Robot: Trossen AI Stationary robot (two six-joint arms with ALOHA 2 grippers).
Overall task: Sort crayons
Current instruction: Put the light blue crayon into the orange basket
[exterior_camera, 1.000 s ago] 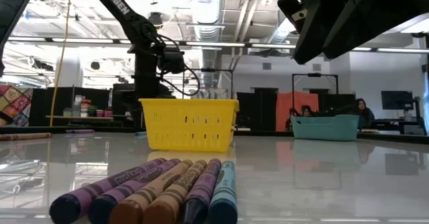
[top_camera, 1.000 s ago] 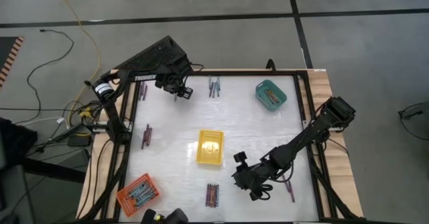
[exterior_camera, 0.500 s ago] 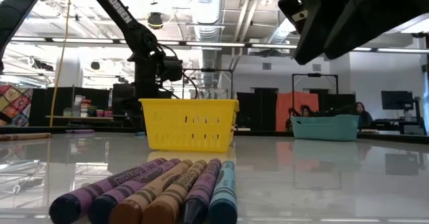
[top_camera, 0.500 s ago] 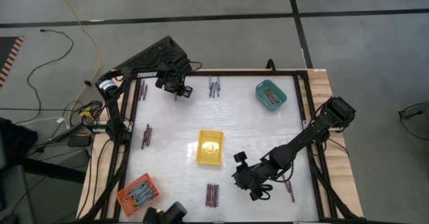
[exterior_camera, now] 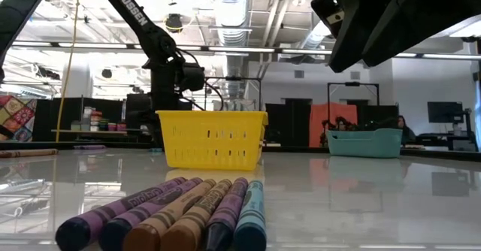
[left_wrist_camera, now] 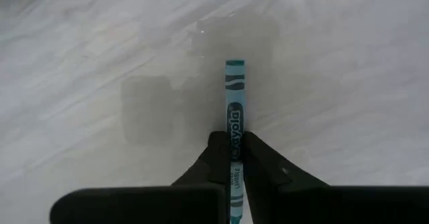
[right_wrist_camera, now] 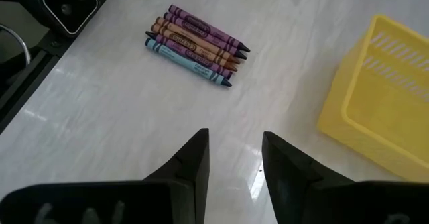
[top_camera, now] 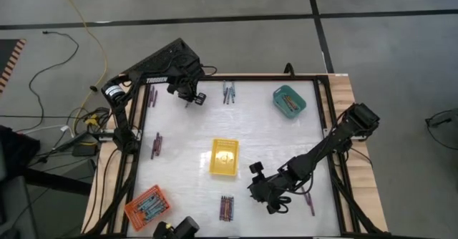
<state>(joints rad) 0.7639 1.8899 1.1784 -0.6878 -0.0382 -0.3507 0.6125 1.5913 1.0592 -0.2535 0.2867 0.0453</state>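
Observation:
My left gripper [top_camera: 192,99] stands at the table's far left, pointing down, shut on a teal crayon [left_wrist_camera: 234,110]. My right gripper [right_wrist_camera: 234,150] hangs open above the near right of the table [top_camera: 275,200], touching nothing. Ahead of it a small bunch of crayons [right_wrist_camera: 194,46] lies flat on the table; the same bunch [exterior_camera: 173,221] fills the front of the low view. A yellow tray [top_camera: 224,157] stands mid-table, a teal tray [top_camera: 289,100] at the far right, and an orange tray [top_camera: 147,205] at the near left. My left gripper pinches the teal crayon between its two fingers at about mid-length [left_wrist_camera: 234,138]. The fingers come from above, pointing down, and lie across the crayon. The crayon lies level at the table top; I cannot tell whether it is clear of the surface.
More crayons lie in small groups: at the far middle [top_camera: 229,92], along the left side [top_camera: 155,144], at the far left edge [top_camera: 152,94] and near the right edge [top_camera: 309,200]. The teal and orange trays hold crayons. A dark frame [top_camera: 325,124] borders the table.
My left gripper has sunk a little toward the table and shut on the teal crayon. My right arm has kept still.

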